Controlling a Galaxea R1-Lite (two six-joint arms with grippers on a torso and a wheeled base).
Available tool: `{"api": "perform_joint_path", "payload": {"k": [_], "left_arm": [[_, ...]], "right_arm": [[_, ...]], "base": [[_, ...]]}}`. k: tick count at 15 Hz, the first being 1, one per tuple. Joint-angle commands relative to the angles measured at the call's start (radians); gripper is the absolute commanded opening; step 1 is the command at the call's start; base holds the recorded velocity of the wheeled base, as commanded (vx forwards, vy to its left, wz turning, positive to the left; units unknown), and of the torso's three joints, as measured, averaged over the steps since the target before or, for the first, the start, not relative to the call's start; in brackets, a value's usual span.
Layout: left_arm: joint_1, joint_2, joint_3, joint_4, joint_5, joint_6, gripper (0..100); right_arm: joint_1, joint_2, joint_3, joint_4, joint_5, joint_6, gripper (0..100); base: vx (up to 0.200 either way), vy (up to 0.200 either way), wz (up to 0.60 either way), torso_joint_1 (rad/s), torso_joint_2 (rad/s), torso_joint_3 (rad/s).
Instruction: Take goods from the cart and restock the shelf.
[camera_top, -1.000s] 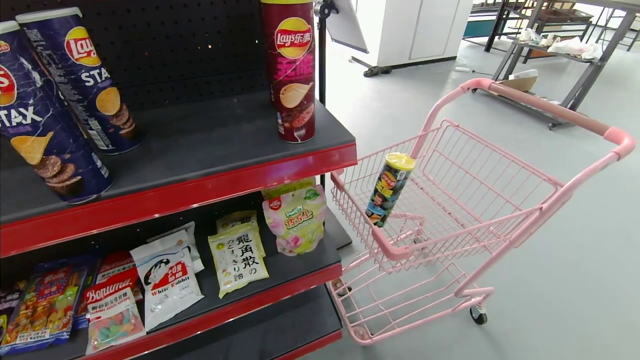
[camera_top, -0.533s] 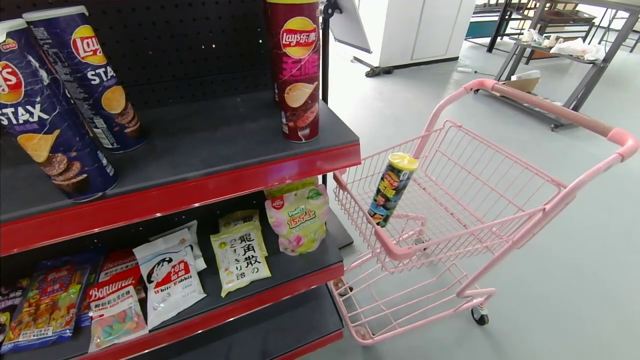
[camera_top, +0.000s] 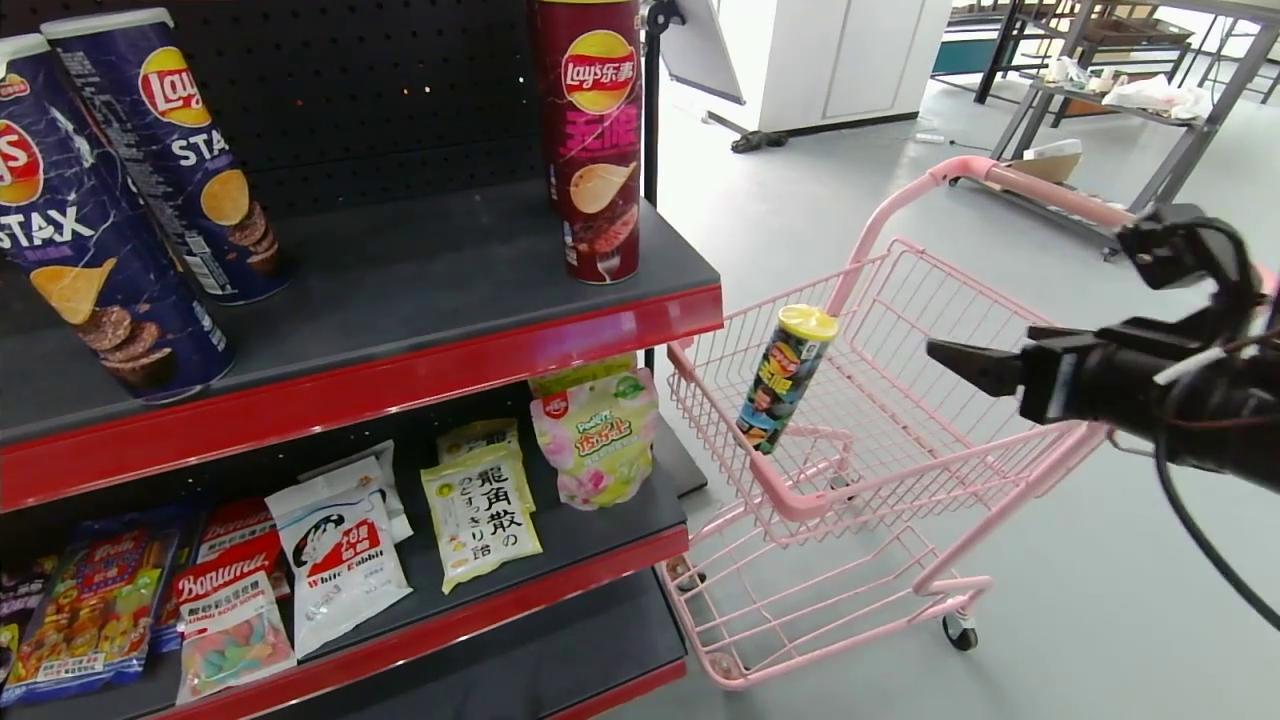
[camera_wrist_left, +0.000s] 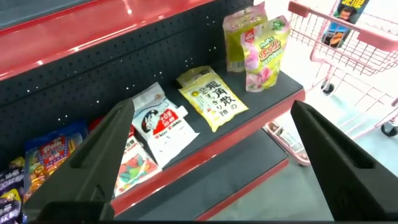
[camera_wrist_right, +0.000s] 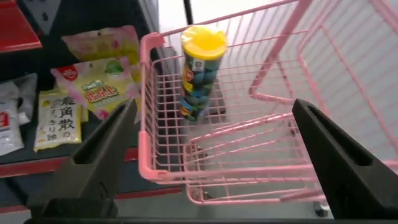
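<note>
Right fingers (camera_wrist_right: 93, 162) spread | chip can (camera_wrist_right: 200, 74) well apart, leaning in cart (camera_wrist_right: 145, 112)

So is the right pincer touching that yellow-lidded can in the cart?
Apart. In the head view, bare wire of the cart shows between the right pincer and the yellow-lidded can.

The cart (camera_top: 782, 498) is pink wire all over. The can (camera_top: 785, 380) in it has a yellow lid and a dark body printed in green, yellow and blue. The shelf (camera_top: 400, 385) has dark grey boards with glossy red front edges, and its pegboard (camera_top: 380, 90) is black, dotted with holes. At left, the near navy tube (camera_top: 85, 240) and far navy tube (camera_top: 190, 160) show white marbled veins and red-yellow logos. The maroon tube (camera_top: 598, 150) stands right. Below are a pink-and-green pouch (camera_top: 595, 440), a yellow bag (camera_top: 480, 515) with black characters and a white bag (camera_top: 335, 555) with red.
</note>
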Motion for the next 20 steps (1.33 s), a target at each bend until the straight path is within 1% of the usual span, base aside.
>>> {"api": "perform_joint_path", "payload": {"k": [1,4,6,8,10,12,16,20], "left_arm": [[0.000,0.043,-0.009,-0.003,0.000,0.000,100],[0.000,0.083,-0.032,-0.004,-0.002,0.000,100],[0.000,0.085,-0.028,-0.004,-0.003,0.000,100],[0.000,0.086,-0.034,-0.004,-0.003,0.000,100],[0.000,0.094,-0.045,-0.004,-0.003,0.000,100],[0.000,0.100,-0.055,-0.004,-0.003,0.000,100],[0.000,0.109,-0.057,-0.004,-0.002,0.000,100],[0.000,0.129,-0.066,-0.004,-0.002,0.002,100]], "right_arm": [[0.028,0.276,-0.094,-0.068,0.141,0.054,100],[0.024,0.359,-0.097,-0.121,0.155,0.060,100],[0.022,0.421,-0.103,-0.150,0.158,0.061,100],[0.010,0.519,-0.125,-0.265,0.154,0.058,100],[-0.005,0.597,-0.146,-0.336,0.151,0.057,100],[-0.013,0.631,-0.177,-0.338,0.151,0.058,100],[-0.036,0.720,-0.315,-0.338,0.154,0.058,100],[-0.050,0.787,-0.411,-0.336,0.154,0.060,100]], "base": [[0.000,0.000,0.00,0.000,0.00,0.000],[0.000,0.000,0.00,0.000,0.00,0.000],[0.000,0.000,0.00,0.000,0.00,0.000],[0.000,0.000,0.00,0.000,0.00,0.000],[0.000,0.000,0.00,0.000,0.00,0.000],[0.000,0.000,0.00,0.000,0.00,0.000],[0.000,0.000,0.00,0.000,0.00,0.000],[0.000,0.000,0.00,0.000,0.00,0.000]]}}
